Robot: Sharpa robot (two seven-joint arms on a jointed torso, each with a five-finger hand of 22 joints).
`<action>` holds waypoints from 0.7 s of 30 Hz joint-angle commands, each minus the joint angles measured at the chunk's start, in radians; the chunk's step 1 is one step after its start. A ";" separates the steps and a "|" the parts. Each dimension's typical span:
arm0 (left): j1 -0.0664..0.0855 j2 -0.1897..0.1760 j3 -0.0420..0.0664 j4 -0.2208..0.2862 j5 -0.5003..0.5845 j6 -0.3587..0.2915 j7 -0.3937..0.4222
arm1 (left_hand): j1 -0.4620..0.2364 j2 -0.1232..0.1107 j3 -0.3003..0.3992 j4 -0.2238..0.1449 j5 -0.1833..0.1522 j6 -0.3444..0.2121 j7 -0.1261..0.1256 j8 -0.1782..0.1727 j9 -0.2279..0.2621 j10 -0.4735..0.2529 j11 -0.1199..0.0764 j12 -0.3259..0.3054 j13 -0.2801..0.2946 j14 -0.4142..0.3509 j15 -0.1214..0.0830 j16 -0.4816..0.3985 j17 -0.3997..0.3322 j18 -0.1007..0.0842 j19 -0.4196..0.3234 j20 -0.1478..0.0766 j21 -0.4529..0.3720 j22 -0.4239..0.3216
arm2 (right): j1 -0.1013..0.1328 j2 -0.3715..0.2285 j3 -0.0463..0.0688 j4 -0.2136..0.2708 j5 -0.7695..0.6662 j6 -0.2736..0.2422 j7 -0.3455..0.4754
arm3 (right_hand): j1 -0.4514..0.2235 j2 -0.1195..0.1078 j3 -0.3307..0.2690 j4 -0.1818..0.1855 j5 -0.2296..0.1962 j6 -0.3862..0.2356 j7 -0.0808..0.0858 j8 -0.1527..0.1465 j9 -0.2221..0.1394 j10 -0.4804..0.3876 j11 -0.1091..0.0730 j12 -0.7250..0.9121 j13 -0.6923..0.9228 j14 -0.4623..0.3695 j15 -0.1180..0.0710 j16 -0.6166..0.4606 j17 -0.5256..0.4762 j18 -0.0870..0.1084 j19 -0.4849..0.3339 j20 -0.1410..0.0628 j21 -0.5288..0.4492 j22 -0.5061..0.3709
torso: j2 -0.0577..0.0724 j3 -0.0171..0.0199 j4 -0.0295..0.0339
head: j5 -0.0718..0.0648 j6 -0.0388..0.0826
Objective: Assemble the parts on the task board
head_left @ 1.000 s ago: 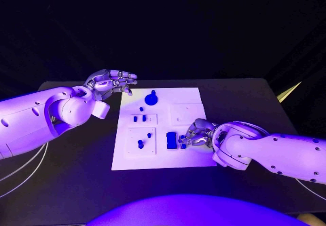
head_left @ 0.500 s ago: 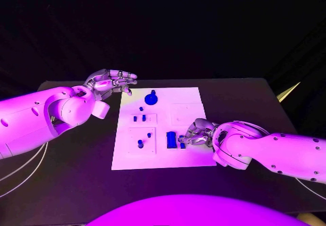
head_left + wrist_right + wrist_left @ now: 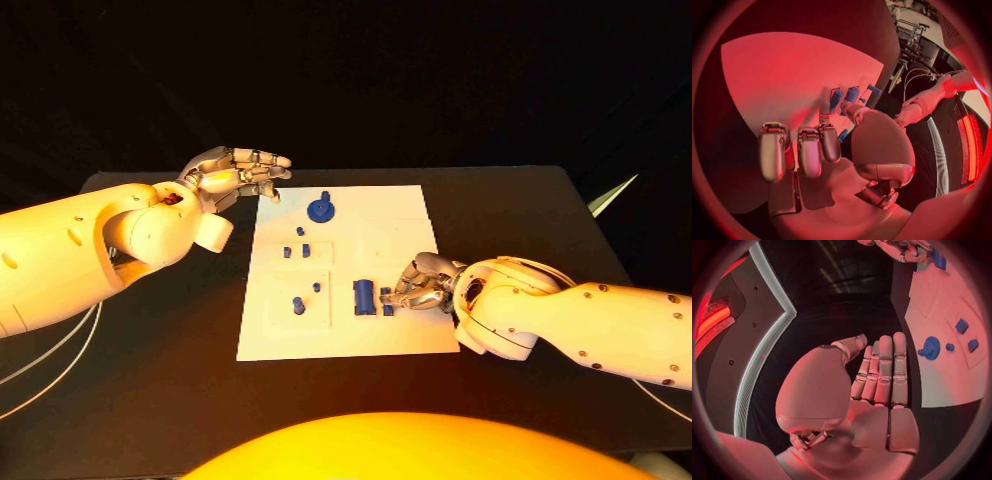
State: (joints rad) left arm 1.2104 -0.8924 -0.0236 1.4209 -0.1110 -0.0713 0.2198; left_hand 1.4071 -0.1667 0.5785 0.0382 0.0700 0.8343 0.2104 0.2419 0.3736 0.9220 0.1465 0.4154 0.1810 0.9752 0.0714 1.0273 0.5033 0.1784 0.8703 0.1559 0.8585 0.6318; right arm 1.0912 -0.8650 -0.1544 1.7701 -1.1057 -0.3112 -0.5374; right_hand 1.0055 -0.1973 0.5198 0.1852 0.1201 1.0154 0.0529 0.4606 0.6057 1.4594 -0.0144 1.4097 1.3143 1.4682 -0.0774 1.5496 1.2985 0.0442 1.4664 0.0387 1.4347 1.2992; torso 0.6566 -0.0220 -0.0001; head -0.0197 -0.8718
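The white task board (image 3: 389, 225) lies in the middle of the black table. A round blue part (image 3: 322, 209) stands near its far edge, and a tall blue block (image 3: 365, 296) stands near its front. My right hand (image 3: 417, 284) hovers over the board just right of that block, its fingers curled. It seems to pinch a small blue part (image 3: 843, 134) between thumb and finger. My left hand (image 3: 238, 171) hovers beside the board's far left corner and holds nothing. Its fingers (image 3: 882, 370) lie side by side, with the round part (image 3: 930, 346) off to one side.
Small blue pegs (image 3: 297, 305) stand in the board's left panels, and more pegs (image 3: 300, 232) stand farther back. Several upright blue parts (image 3: 852, 94) stand beyond my right thumb. Black table (image 3: 159, 350) surrounds the board on all sides.
My right hand has stayed beside the blue block. The left hand has not moved.
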 commanded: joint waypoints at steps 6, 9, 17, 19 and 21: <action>0.001 0.001 0.001 0.000 -0.003 0.000 0.001 | 0.001 0.002 0.024 -0.015 0.023 -0.004 0.003 0.020 -0.007 -0.013 0.000 0.015 -0.011 -0.007 -0.001 -0.011 -0.013 0.005 0.006 0.003 0.009 0.012 | -0.001 -0.009 0.000 0.007 -0.006 0.032 0.011 | 0.039 -0.024 0.003 -0.040 0.016 0.004 -0.005 0.013 -0.004 0.043 -0.010 0.002 0.162 0.098 -0.009 0.012 0.253 -0.022 0.083 -0.018 0.016 0.242 | 0.000 0.0002 0.0001 | 0.001 -0.001; 0.000 0.002 0.001 -0.001 -0.003 0.000 0.001 | 0.001 0.002 0.024 -0.015 0.023 -0.004 0.003 0.020 -0.007 -0.013 0.000 0.015 -0.011 -0.007 -0.001 -0.011 -0.013 0.005 0.006 0.003 0.009 0.012 | -0.002 -0.011 -0.001 0.009 -0.007 0.035 0.013 | 0.039 -0.024 0.003 -0.040 0.016 0.004 -0.005 0.013 -0.004 0.043 -0.010 0.002 0.162 0.098 -0.009 0.012 0.253 -0.022 0.083 -0.018 0.016 0.242 | 0.000 0.0000 -0.0006 | 0.002 -0.001; 0.000 0.002 0.000 -0.001 -0.003 0.001 0.000 | 0.001 0.002 0.024 -0.015 0.023 -0.004 0.003 0.020 -0.007 -0.013 0.000 0.015 -0.011 -0.007 -0.001 -0.011 -0.013 0.005 0.006 0.003 0.009 0.012 | -0.004 -0.011 -0.001 0.006 -0.007 0.036 0.016 | 0.040 -0.026 0.002 -0.042 0.016 0.004 -0.005 0.013 -0.004 0.043 -0.010 0.003 0.163 0.099 -0.009 0.013 0.254 -0.023 0.083 -0.018 0.018 0.243 | 0.000 0.0001 0.0003 | 0.001 0.000; 0.000 0.002 0.000 -0.001 -0.003 0.001 0.000 | 0.000 0.003 0.026 -0.014 0.022 -0.004 0.003 0.021 -0.007 -0.014 0.000 0.016 -0.012 -0.007 -0.001 -0.010 -0.013 0.005 0.004 0.004 0.011 0.013 | -0.005 -0.010 -0.001 0.002 -0.007 0.036 0.017 | 0.040 -0.026 0.002 -0.041 0.016 0.004 -0.005 0.013 -0.004 0.043 -0.010 0.003 0.163 0.099 -0.009 0.012 0.254 -0.023 0.083 -0.018 0.018 0.243 | 0.000 0.0003 0.0011 | 0.002 0.000; 0.000 0.002 0.000 -0.001 -0.003 0.001 0.000 | 0.000 0.003 0.026 -0.014 0.022 -0.004 0.003 0.021 -0.007 -0.014 0.000 0.016 -0.012 -0.007 -0.001 -0.010 -0.013 0.005 0.004 0.004 0.011 0.013 | -0.007 -0.006 -0.001 -0.004 -0.005 0.034 0.020 | 0.038 -0.025 0.002 -0.040 0.016 0.005 -0.004 0.013 -0.005 0.043 -0.010 0.003 0.163 0.099 -0.009 0.012 0.254 -0.022 0.083 -0.018 0.016 0.242 | 0.001 0.0007 0.0013 | 0.002 0.001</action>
State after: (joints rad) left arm 1.2103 -0.8921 -0.0238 1.4186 -0.1135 -0.0721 0.2191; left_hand 1.4071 -0.1667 0.5785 0.0381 0.0700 0.8343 0.2104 0.2419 0.3736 0.9220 0.1466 0.4154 0.1807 0.9752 0.0714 1.0273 0.4999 0.1784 0.8701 0.1558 0.8586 0.6319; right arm 1.0870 -0.8732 -0.1544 1.7689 -1.1108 -0.2794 -0.5209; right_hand 1.0243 -0.2159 0.5245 0.1664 0.1201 1.0154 0.0529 0.4606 0.6056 1.4594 -0.0144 1.4097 1.3143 1.4682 -0.0774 1.5496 1.2985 0.0442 1.4664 0.0386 1.4347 1.2992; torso 0.6565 -0.0217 0.0002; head -0.0182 -0.8718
